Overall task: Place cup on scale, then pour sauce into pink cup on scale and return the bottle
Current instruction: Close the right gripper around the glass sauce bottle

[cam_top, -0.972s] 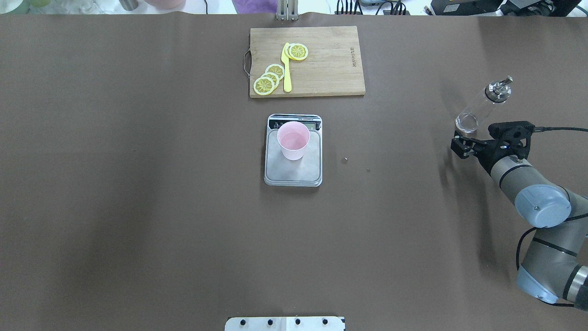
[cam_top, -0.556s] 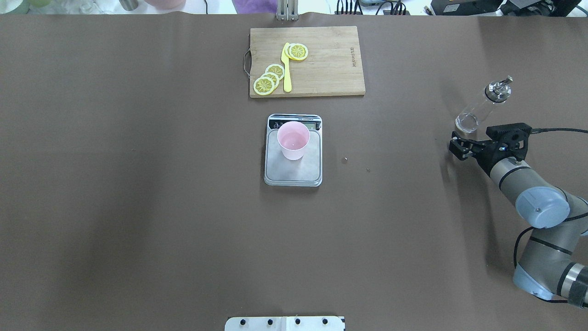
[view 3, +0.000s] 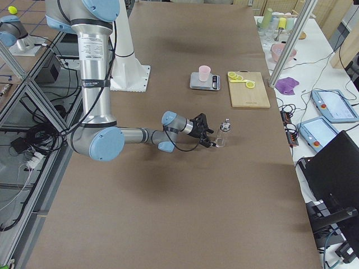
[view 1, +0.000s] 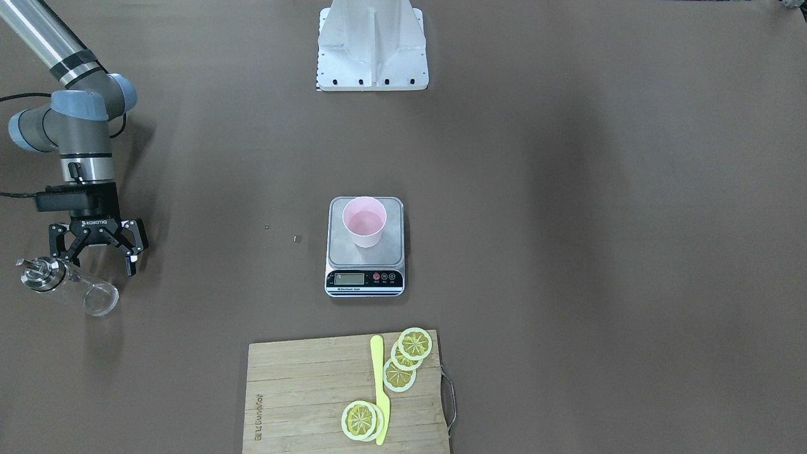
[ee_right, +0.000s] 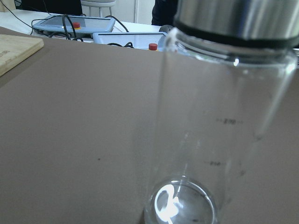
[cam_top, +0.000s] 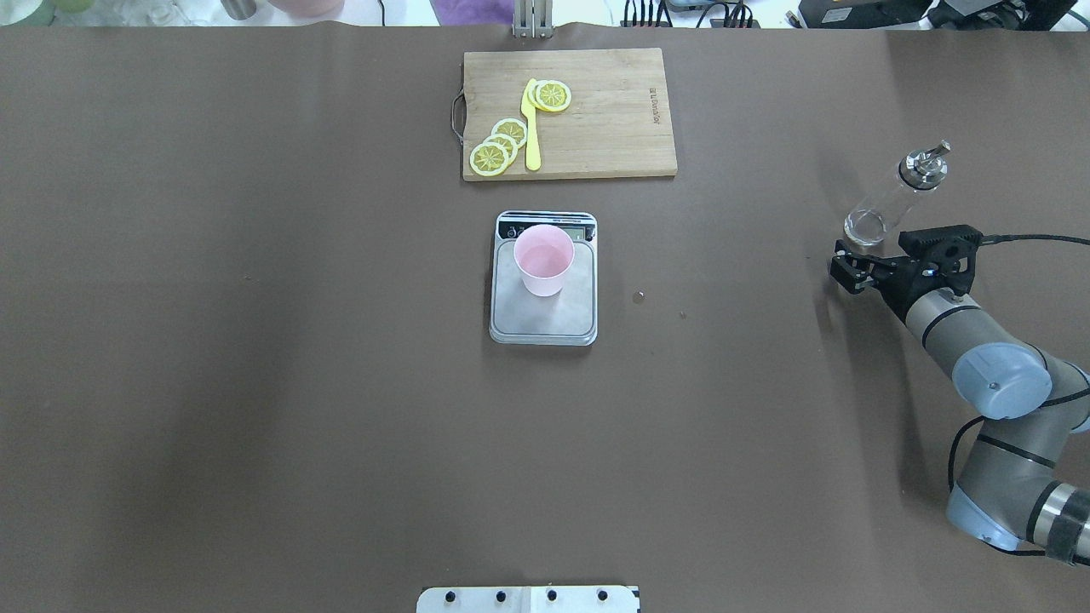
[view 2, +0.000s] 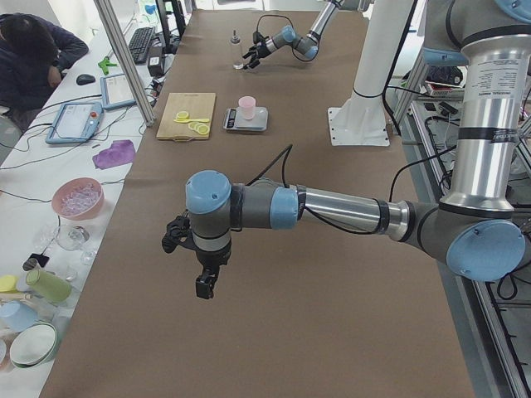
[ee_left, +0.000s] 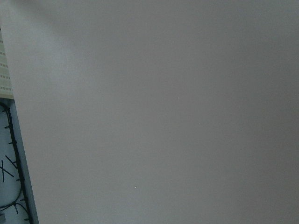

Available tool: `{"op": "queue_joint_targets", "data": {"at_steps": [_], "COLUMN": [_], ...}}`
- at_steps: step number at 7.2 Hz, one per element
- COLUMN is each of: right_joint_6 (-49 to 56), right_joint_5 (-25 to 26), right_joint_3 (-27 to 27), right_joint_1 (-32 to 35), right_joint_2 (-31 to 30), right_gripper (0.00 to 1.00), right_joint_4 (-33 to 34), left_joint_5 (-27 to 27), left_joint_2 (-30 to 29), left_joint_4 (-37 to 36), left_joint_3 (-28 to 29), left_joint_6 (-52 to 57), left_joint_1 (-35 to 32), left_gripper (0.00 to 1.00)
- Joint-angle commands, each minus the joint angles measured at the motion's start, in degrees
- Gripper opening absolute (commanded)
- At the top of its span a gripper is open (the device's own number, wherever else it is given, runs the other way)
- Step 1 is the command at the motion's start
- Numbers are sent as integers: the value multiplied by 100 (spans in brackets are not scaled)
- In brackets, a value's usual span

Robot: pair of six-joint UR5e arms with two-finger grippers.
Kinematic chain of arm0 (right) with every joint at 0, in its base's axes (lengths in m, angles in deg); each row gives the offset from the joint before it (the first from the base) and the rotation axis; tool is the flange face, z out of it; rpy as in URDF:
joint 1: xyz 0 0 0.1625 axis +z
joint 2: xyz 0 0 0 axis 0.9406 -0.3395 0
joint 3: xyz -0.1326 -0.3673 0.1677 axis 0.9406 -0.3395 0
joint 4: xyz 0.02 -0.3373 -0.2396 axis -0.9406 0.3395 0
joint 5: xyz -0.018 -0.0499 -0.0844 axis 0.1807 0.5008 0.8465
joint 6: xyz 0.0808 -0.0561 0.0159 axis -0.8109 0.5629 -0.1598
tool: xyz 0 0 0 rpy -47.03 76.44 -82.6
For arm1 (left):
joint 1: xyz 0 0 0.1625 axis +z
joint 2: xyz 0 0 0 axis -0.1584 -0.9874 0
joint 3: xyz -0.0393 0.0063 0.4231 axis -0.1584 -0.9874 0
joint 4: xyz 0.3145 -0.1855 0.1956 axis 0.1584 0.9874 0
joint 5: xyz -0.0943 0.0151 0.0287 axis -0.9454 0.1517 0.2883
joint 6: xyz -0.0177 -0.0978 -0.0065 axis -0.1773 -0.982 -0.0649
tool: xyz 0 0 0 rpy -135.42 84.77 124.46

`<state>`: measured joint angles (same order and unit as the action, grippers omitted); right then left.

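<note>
The pale pink cup (cam_top: 543, 260) stands upright on the steel scale (cam_top: 545, 317) at the table's middle; it also shows from the front (view 1: 364, 228). The clear glass bottle (cam_top: 892, 197) with its metal cap stands on the table at the far right, free of any grip. My right gripper (view 1: 96, 255) is open just beside the bottle (view 1: 70, 287), nothing between its fingers. In the right wrist view the bottle (ee_right: 219, 135) fills the frame, very close. My left gripper (view 2: 195, 259) hangs over bare table in the exterior left view only; I cannot tell its state.
A wooden cutting board (cam_top: 613, 111) with lemon slices (cam_top: 498, 145) and a yellow knife (cam_top: 532, 128) lies behind the scale. Small specks (cam_top: 639, 296) lie right of the scale. A person (view 2: 33, 58) sits at a side desk beyond the table.
My right gripper has shifted slightly beside the bottle, staying open. Bottle, cup and scale have not moved.
</note>
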<state>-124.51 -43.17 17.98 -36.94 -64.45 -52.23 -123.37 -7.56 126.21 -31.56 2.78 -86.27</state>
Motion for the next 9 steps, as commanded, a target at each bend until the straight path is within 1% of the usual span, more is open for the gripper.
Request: {"op": "queue_joint_targets", "data": {"at_steps": [1, 6, 9], "right_joint_6": [0, 9, 9], "right_joint_5": [0, 8, 0], "right_joint_3": [-3, -4, -275], "right_joint_1": [88, 168, 264], "right_joint_2": [59, 77, 305], "right_gripper": [99, 99, 99], "right_joint_4": [-1, 17, 17], "left_joint_5": [-1, -1, -1], "left_joint_2": [-1, -1, -1], "left_joint_4": [0, 0, 0], "left_joint_3": [-1, -1, -10], "left_joint_6": [1, 1, 1], "left_joint_1": [-7, 2, 2], "left_gripper": [98, 98, 98]}}
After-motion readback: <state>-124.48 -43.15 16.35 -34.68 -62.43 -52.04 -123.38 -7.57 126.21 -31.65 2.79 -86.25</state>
